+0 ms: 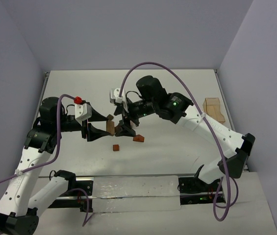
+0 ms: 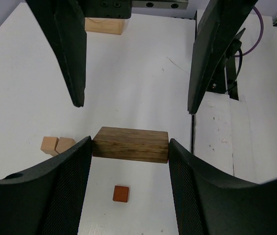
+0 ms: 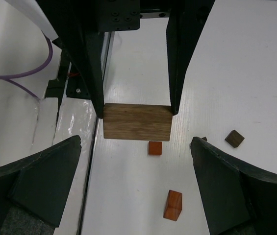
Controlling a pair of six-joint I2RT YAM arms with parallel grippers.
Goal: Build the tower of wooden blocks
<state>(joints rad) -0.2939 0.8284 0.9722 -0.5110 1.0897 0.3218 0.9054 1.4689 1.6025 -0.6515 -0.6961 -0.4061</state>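
Blocks for the wood block tower are lying scattered, and no stack is standing anywhere I can see. The piece in play is a long brown block [image 3: 137, 121], which is being clamped by its two ends in the left gripper [image 2: 130, 147] near the middle of the table [image 1: 177, 88], apparently lifted clear of it. Facing it head-on, the right gripper [image 2: 135, 107] is hanging with its jaws spread wide, its fingers reaching toward the block's ends but not touching the wood. It is looking to me like a hand-over, and that is where things are liable to be going wrong. Both sets of fingers are lining up on the same end faces, so they may be colliding or pinching each other. If the left one is letting go before the right one is gripping squarely, the block is going to be dropping. On the table close by, a small red cube [image 2: 121, 193] is sitting, with a reddish wedge [image 3: 173, 204] and a dark cube [image 3: 234, 138] near it and two tan cubes [image 2: 57, 145] off to one side, so a falling block would be knocking them about. The light wooden box [image 1: 213, 108] is standing well apart near the right edge, out of harm's way.
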